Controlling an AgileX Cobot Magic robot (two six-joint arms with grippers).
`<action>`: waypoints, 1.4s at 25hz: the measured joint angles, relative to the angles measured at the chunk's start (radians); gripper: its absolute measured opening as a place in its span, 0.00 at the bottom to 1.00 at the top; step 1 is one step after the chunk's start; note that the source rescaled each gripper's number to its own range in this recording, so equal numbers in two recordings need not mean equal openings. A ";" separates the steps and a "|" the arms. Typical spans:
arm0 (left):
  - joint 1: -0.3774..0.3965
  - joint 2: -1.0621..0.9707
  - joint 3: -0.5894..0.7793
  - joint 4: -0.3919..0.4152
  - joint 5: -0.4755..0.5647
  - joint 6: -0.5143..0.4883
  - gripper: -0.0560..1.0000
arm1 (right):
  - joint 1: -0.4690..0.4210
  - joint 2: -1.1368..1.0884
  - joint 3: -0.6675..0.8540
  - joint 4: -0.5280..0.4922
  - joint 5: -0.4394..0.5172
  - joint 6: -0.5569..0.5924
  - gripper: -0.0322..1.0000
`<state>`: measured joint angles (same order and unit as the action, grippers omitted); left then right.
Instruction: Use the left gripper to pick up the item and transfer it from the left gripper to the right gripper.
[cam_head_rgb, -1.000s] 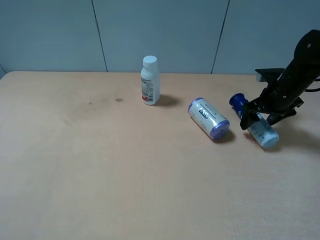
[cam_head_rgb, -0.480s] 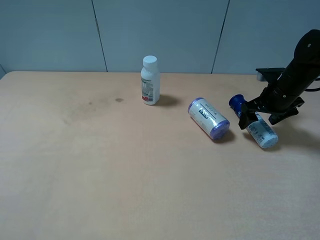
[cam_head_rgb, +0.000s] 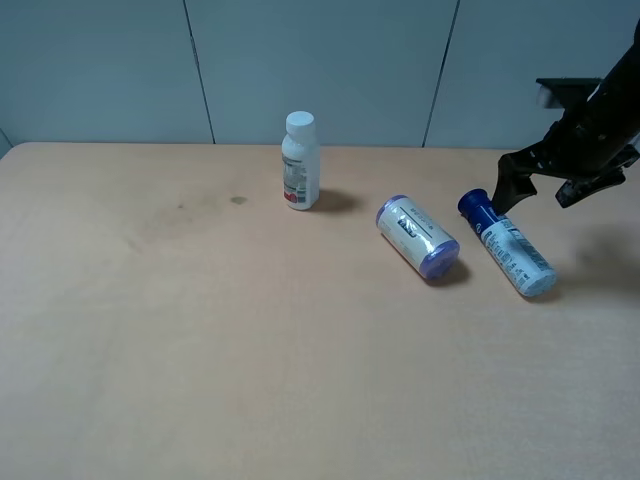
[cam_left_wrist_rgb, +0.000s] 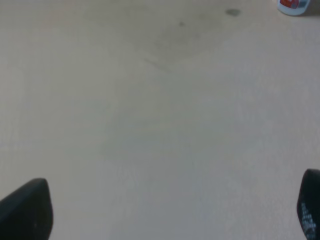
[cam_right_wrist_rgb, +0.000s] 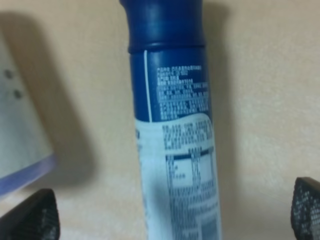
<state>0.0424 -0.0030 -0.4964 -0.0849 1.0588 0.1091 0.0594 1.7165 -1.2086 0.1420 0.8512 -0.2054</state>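
Observation:
The item, a slim bottle (cam_head_rgb: 507, 243) with a dark blue cap and a blue-and-white label, lies on its side on the table at the right. It fills the right wrist view (cam_right_wrist_rgb: 172, 125), cap away from the camera. My right gripper (cam_head_rgb: 537, 197) hovers just above and behind it, open and empty. In the right wrist view the right gripper (cam_right_wrist_rgb: 169, 220) has one fingertip on each side of the bottle, not touching it. My left gripper (cam_left_wrist_rgb: 167, 212) is open and empty over bare table and is out of the exterior high view.
A stubby white can with purple rims (cam_head_rgb: 417, 237) lies just left of the bottle; its edge shows in the right wrist view (cam_right_wrist_rgb: 20, 130). A small white bottle (cam_head_rgb: 300, 161) stands upright at the back centre; its base shows in the left wrist view (cam_left_wrist_rgb: 295, 6).
My right gripper was down around the bottle and has risen up and to the right, away from it. The bottle stays lying on the table.

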 joint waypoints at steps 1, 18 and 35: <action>0.000 0.000 0.000 0.000 0.000 0.000 0.96 | 0.000 -0.025 -0.001 0.000 0.016 0.001 0.98; 0.000 0.000 0.000 0.000 0.000 0.000 0.96 | 0.000 -0.471 -0.001 -0.001 0.250 0.036 1.00; 0.000 0.000 0.000 0.000 0.000 0.000 0.96 | 0.000 -0.999 0.393 -0.001 0.359 0.084 1.00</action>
<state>0.0424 -0.0030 -0.4964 -0.0849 1.0584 0.1091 0.0594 0.7173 -0.8161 0.1409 1.2106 -0.1213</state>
